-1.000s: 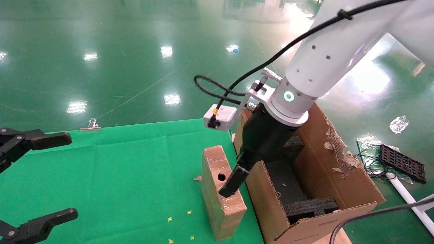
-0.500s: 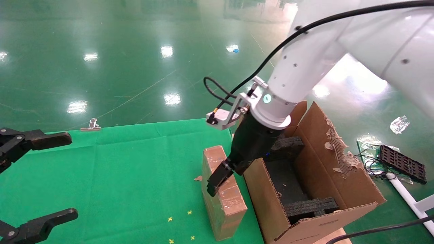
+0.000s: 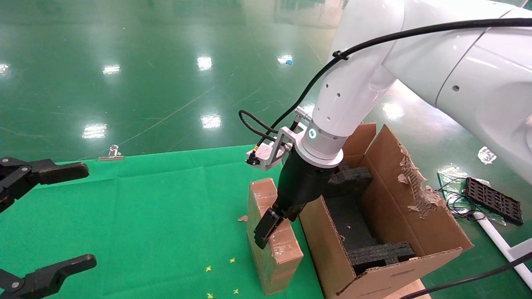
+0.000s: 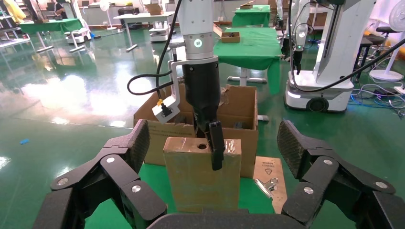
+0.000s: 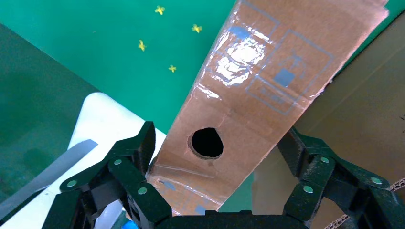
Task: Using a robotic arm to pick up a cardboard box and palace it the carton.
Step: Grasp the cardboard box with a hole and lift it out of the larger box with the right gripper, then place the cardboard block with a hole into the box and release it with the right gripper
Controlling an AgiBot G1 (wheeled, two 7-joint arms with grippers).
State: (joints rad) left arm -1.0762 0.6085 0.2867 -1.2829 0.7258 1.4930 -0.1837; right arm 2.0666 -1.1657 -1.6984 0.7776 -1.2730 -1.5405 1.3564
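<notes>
You're mid-grab: the black right gripper (image 3: 266,232) straddles the slim brown cardboard box (image 3: 272,245), fingers apart—squeeze, then lift toward the big torn carton (image 3: 415,207) at 3 o'clock.

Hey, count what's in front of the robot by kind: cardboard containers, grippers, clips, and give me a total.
Cardboard containers: 2, the box and the carton
Grippers: 2, the left gripper and the right gripper
Metal clips: 2, the clip at the cloth's far edge and the clip by the carton
Total: 6
</notes>
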